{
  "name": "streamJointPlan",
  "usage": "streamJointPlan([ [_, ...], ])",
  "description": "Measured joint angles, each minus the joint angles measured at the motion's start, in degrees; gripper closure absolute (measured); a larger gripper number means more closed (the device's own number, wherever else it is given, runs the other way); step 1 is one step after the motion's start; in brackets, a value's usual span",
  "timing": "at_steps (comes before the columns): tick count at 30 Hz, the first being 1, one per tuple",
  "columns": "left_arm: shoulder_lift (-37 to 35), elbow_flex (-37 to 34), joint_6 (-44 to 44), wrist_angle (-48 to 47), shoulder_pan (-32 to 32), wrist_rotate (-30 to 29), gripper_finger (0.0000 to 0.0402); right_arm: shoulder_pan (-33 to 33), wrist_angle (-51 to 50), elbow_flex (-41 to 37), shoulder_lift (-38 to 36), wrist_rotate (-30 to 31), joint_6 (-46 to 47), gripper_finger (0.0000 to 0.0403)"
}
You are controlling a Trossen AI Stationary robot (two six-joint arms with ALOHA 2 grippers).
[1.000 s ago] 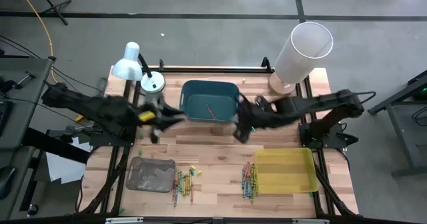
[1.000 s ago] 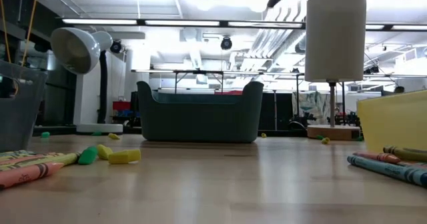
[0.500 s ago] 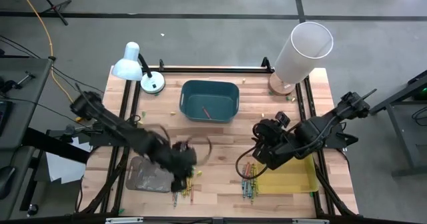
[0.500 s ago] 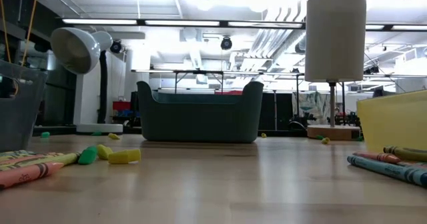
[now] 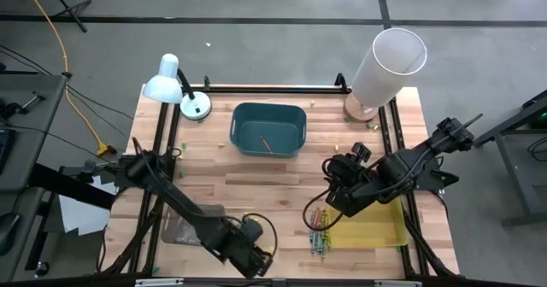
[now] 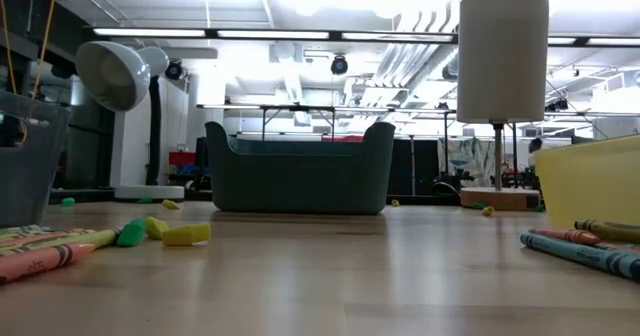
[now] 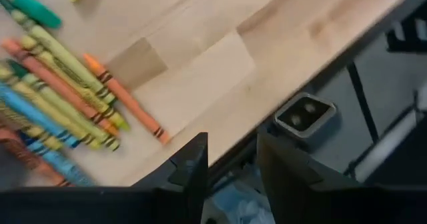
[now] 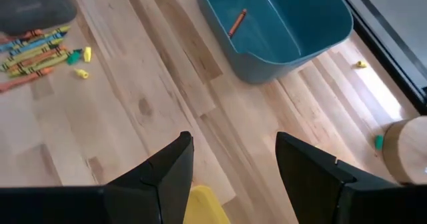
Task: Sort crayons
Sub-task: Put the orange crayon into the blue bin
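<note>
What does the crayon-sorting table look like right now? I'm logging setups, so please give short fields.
left gripper: at the table's front edge by the left crayons, fingers apart, empty
right gripper: above the right crayon pile, fingers open, empty
teal bin: one orange crayon inside
yellow tray: front right
grey tray: front left

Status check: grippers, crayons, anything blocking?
Left gripper open, empty, at the table's near edge by the left crayons. Right gripper open, empty, above the right crayons. One crayon in the blue bin. Nothing blocking.
</note>
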Motion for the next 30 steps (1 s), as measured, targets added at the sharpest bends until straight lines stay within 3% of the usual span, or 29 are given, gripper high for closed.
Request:
streamJointPlan([
  [8, 6.6, 3.1, -4.8, -5.1, -0.2, 1.8, 0.0327, 0.0, -1.7, 0.0, 0.0, 0.0, -1.5, 0.0197],
  [14, 6.5, 3.2, -8.6, -10.5, -1.6, -2.0, 0.0342, 0.0, -2.9, 0.0, 0.0, -0.2, -1.5, 0.0197],
  [30, 7.1, 2.5, -13.3, -9.2, -2.0, -2.5, 0.0315, 0.0, -3.1, 0.0, 0.0, -0.4, -0.2, 0.0197],
])
